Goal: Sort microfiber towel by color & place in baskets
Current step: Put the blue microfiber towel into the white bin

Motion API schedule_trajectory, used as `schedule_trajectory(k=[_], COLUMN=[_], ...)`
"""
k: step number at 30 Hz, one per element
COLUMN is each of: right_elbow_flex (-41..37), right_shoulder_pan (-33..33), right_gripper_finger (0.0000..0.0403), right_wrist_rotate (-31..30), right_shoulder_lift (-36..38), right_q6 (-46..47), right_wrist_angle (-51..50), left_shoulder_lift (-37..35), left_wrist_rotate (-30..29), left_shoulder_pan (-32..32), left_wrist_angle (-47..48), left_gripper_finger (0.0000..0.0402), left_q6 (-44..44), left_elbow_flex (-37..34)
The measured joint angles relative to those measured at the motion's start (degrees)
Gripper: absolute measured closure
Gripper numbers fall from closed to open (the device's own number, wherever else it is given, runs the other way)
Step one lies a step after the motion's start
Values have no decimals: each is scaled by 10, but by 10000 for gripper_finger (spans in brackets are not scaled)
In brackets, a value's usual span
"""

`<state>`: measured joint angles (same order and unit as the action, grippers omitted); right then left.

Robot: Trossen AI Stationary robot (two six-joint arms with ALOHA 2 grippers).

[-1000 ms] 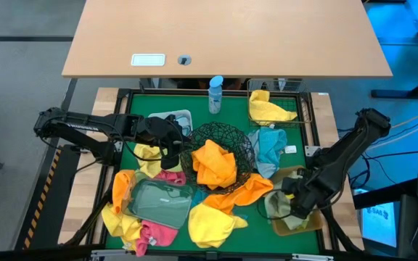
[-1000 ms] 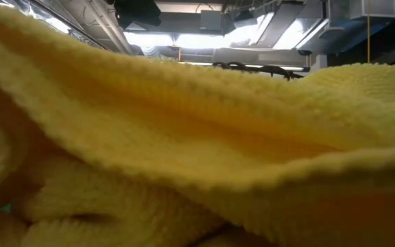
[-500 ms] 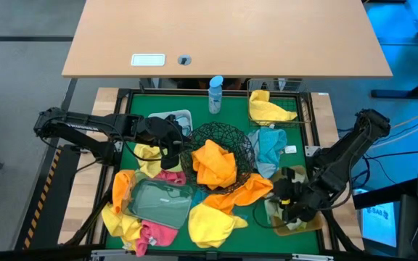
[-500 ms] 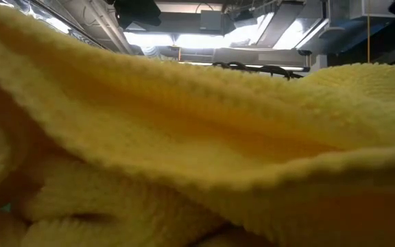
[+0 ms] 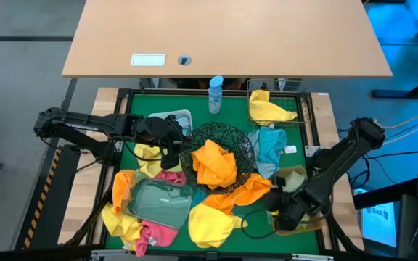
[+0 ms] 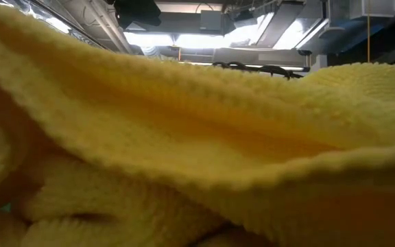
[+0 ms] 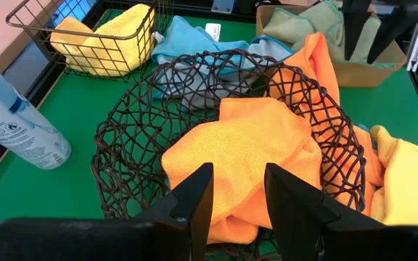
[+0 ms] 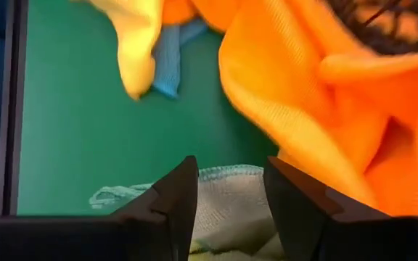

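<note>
Right gripper [image 5: 276,205], jaws spread, hovers low right near orange towel [image 5: 247,191] beside mesh bowl [image 5: 216,138]. Soft, light, floppy; pinch a raised fold. Left gripper [image 7: 234,210] spread, idle.

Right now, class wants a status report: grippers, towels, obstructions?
Left gripper open above black wire-mesh bowl holding orange towel. Right gripper open, near tan bin.
</note>
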<state>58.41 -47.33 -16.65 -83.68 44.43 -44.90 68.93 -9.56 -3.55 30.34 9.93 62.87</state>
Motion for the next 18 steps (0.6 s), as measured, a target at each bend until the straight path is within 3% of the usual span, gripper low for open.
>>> schedule_trajectory(k=[5,18], right_elbow_flex=[0,0], right_shoulder_pan=[6,5], right_gripper_finger=[244,244], right_wrist_rotate=[69,103], right_shoulder_lift=[-9,-8], right_q6=[6,81], right_wrist_angle=[-34,-172], left_shoulder_lift=[0,0], left_wrist_rotate=[0,0], left_shoulder_pan=[0,0], left_wrist_angle=[0,0], left_gripper_finger=[283,283], left_q6=[0,0], left_elbow_flex=[0,0])
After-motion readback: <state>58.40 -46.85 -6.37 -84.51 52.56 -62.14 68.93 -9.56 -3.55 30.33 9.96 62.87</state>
